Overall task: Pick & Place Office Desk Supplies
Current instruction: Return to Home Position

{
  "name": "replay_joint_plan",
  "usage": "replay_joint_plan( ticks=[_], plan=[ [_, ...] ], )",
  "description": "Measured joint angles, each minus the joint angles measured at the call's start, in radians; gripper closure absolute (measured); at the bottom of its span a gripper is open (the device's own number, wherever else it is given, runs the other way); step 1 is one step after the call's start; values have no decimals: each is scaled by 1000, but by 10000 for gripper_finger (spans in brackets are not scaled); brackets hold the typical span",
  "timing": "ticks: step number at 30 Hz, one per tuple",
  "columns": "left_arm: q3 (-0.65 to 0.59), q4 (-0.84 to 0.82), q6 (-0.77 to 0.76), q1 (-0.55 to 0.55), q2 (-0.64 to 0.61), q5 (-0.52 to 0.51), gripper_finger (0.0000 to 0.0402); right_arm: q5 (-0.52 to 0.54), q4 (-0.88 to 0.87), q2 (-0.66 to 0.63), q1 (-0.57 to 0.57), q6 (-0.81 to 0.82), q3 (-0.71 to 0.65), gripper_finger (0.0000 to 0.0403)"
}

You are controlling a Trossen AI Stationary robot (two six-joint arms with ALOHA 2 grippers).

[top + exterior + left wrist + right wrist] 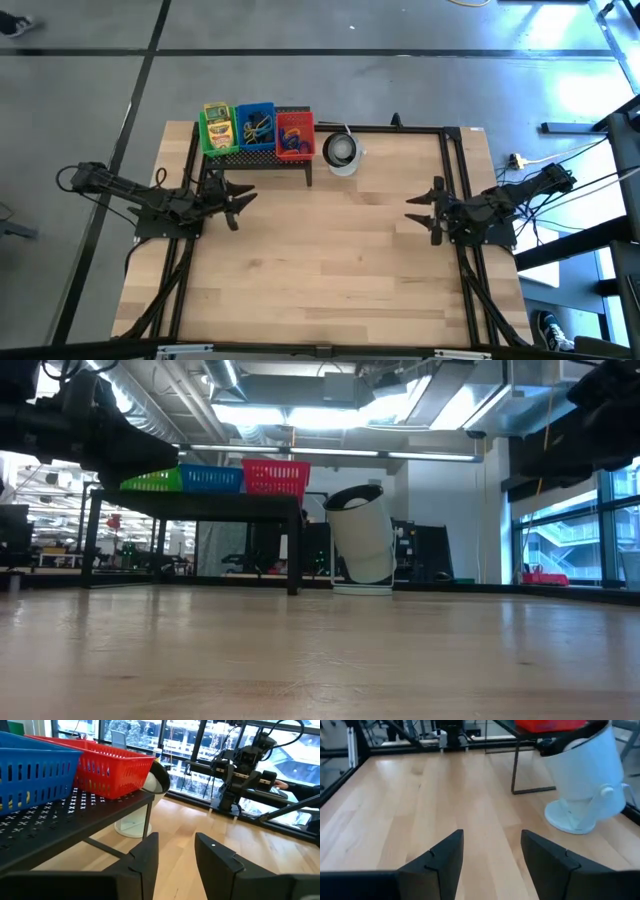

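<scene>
overhead, bright lights [270, 415] hang beyond the pale wooden table [320, 650].

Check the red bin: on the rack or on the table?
On the rack. The red bin sits atop the black mesh rack beside the blue bin; the low view shows it raised clear of the tabletop.
</scene>
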Motion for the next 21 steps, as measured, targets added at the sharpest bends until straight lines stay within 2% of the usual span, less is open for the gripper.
replay_joint_plan(
  ticks=[6, 9, 13, 21],
  plan=[
    [0, -14, 7, 0, 0, 0, 279, 51, 22, 0, 0, 66, -11, 202],
    [0, -14, 7, 0, 0, 0, 281, 60, 123, 0, 0, 61, -88, 202],
    [0, -14, 8, 0, 0, 0, 283, 52, 274, 0, 0, -23, -140, 202],
    [0, -14, 11, 0, 0, 0, 282, 52, 255, 0, 0, -12, -145, 202]
  ],
)
